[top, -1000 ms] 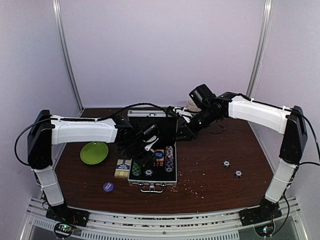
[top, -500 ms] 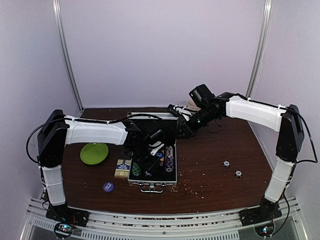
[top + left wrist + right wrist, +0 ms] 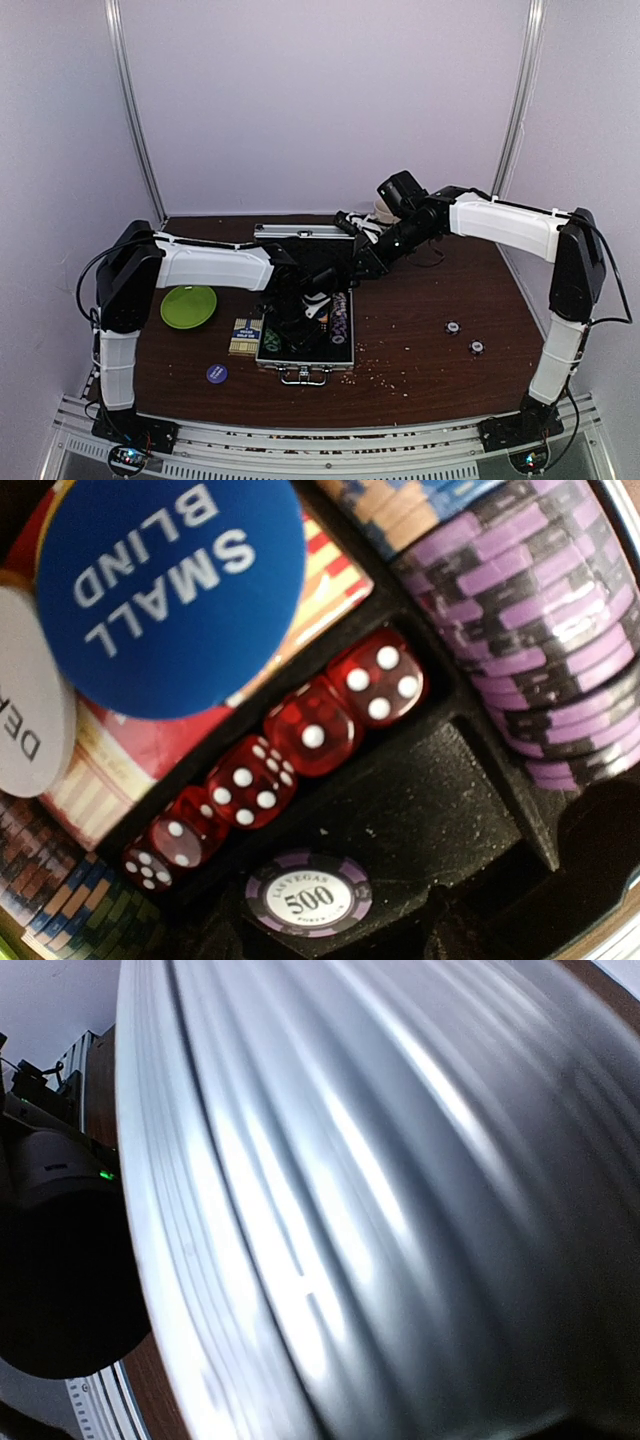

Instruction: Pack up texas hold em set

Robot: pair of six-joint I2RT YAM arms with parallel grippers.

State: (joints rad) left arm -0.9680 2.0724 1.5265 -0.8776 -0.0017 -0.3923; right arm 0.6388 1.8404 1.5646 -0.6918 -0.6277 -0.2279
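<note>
The silver briefcase [image 3: 300, 372] lies open mid-table, its lid [image 3: 300, 230] raised at the back. My left gripper [image 3: 303, 312] reaches down into the case; its dark fingertips show at the bottom edge of the left wrist view. The left wrist view shows a blue "SMALL BLIND" button [image 3: 170, 590], a white dealer button [image 3: 28, 720], red dice [image 3: 290, 745], stacked purple chips [image 3: 540, 630] and one purple 500 chip [image 3: 308, 895] in a black slot. My right gripper [image 3: 356, 262] is at the lid's right edge. The ribbed silver lid [image 3: 400, 1210] fills the right wrist view, blurred, and no fingers show.
A green plate [image 3: 188, 305] lies left of the case. The card deck box [image 3: 246, 335] sits against the case's left side. A blue button [image 3: 216, 373] lies front left. Two chips [image 3: 452, 327] [image 3: 477, 347] lie on the right. A mug [image 3: 383, 212] stands behind the right wrist.
My left arm has reached further right and lower into the case. My right gripper has stayed in about the same place at the lid's right edge.
</note>
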